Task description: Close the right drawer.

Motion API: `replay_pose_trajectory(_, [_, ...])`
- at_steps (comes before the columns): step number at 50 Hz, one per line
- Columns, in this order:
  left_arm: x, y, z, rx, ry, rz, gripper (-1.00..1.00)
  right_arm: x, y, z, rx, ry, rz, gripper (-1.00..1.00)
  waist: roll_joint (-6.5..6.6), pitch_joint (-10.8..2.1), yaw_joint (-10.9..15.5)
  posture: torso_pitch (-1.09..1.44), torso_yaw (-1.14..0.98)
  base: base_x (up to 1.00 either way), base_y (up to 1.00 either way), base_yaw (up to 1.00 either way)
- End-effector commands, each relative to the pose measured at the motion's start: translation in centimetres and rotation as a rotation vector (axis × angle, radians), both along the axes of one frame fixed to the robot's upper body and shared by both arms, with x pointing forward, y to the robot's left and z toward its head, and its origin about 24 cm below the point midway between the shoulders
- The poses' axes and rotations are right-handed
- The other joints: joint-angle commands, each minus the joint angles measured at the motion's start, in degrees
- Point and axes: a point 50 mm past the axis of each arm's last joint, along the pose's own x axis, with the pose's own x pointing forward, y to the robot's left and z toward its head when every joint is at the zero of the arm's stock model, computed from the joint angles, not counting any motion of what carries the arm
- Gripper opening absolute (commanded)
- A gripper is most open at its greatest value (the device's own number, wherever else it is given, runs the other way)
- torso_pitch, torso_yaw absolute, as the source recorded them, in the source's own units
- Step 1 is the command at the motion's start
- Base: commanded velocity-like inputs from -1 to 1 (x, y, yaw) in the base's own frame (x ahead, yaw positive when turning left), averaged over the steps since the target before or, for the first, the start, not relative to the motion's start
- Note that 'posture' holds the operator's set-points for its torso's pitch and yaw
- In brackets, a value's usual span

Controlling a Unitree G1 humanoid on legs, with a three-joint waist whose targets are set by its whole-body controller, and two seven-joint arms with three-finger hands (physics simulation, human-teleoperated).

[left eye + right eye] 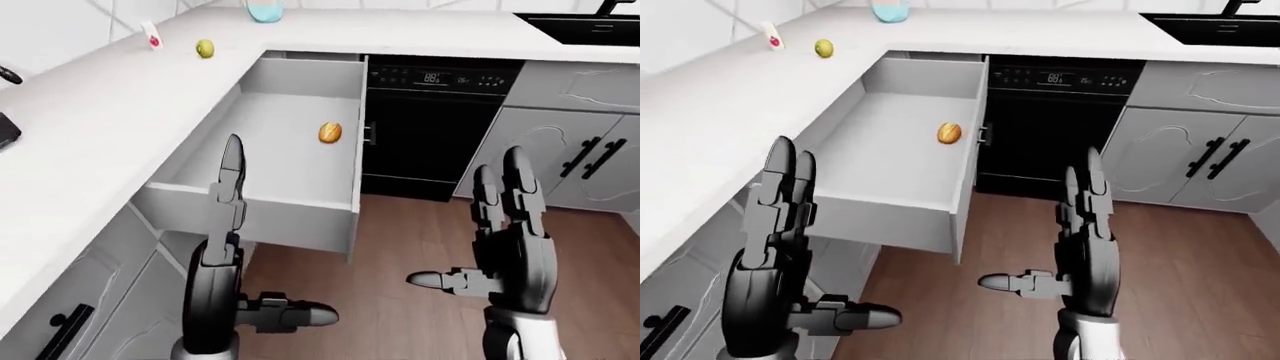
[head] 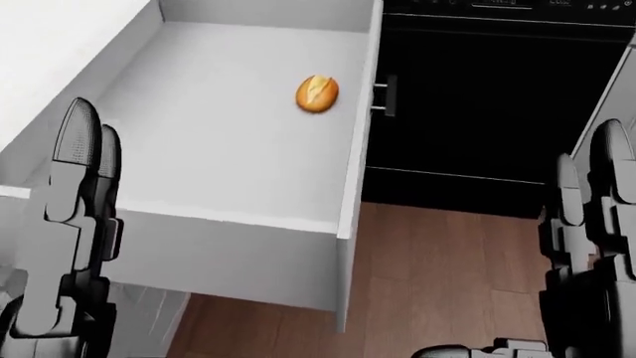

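The white drawer (image 2: 218, 142) stands pulled far out from the left counter, its front panel (image 1: 359, 150) facing the view's right with a dark handle (image 2: 382, 95). A bread roll (image 2: 317, 93) lies on the drawer floor near that panel. My left hand (image 1: 225, 247) is raised with fingers straight, open, in front of the drawer's near side wall and touching nothing. My right hand (image 1: 500, 240) is also raised and open over the wooden floor, to the right of the drawer front and apart from it.
A black dishwasher (image 1: 430, 127) stands just right of the drawer front. Grey cabinets (image 1: 580, 157) follow on the right, below a black sink (image 1: 590, 26). The white counter (image 1: 100, 112) carries a green fruit (image 1: 205, 49) and a blue bowl (image 1: 265, 9). Wooden floor (image 1: 400, 247) lies below.
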Motion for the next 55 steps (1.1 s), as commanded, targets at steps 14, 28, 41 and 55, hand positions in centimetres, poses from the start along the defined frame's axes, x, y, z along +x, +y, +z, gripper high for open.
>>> replay_pose_trajectory(14, [-0.59,0.13,1.24,-0.013,-0.082,0.003,1.0,-0.29,0.38,1.62,-0.013,-0.097,0.014,1.0,2.69,-0.09,1.02,0.0,0.0,0.0,0.32,0.0])
replay_pose_trajectory(28, [-0.52,0.12,1.2,-0.013,-0.079,0.001,1.0,-0.35,0.43,1.59,-0.016,-0.099,0.014,1.0,0.46,0.04,0.12,0.0,0.0,0.0,0.31,0.0])
replay_pose_trajectory(41, [-0.49,0.06,1.13,-0.011,-0.077,0.0,1.0,0.02,-0.04,1.61,0.016,-0.091,-0.015,1.0,0.38,-1.21,0.96,0.0,0.0,0.0,0.0,0.0])
replay_pose_trajectory(55, [-0.46,0.07,1.11,-0.012,-0.077,0.0,1.0,0.06,-0.05,1.57,0.009,-0.09,-0.012,1.0,0.03,1.18,0.68,0.0,0.0,0.12,0.0,0.0])
